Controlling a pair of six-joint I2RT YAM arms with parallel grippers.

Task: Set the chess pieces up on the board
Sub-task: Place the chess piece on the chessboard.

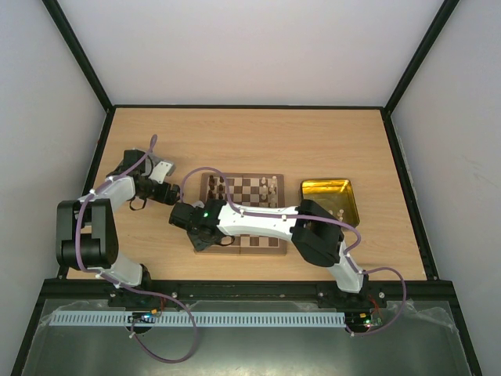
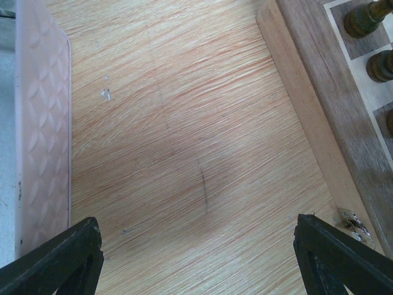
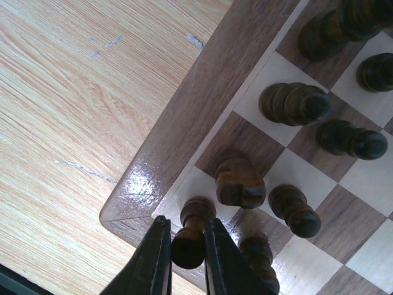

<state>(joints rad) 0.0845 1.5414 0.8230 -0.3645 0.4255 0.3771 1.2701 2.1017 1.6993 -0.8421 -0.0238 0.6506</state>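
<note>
Right gripper (image 3: pixel 186 236) sits at the board (image 3: pixel 206 98) corner, bottom centre of the right wrist view. Both fingers (image 3: pixel 153 264) are clamped on the head of a dark piece (image 3: pixel 197 212). Its base is over the light corner square, but we can't tell whether it touches down. A dark knight (image 3: pixel 238 183) stands just beside it toward the right. More dark pieces (image 3: pixel 293 103) run up to the upper right of that frame, each on its own square as far as we can see. Left gripper (image 2: pixel 196 226) has its fingers (image 2: pixel 67 258) spread wide at the bottom corners of the left wrist view, nothing between them, only bare table (image 2: pixel 184 123) below. The board's brown border runs down the right side of that frame with dark pieces at the upper right, so we place this gripper just off the board's edge. A pale pink embossed panel (image 2: pixel 43 123) runs down the left edge; we can't tell what it is. In the top view the board lies mid-table and the right arm crosses its lower half. Dark pieces are grouped at the board's left side and cream pieces (image 1: pixel 270 188) at its right. The gold tray (image 1: pixel 325 185) sits just right of the board, not touching, with a few small pieces (image 1: pixel 339 212) near its lower right corner.
</note>
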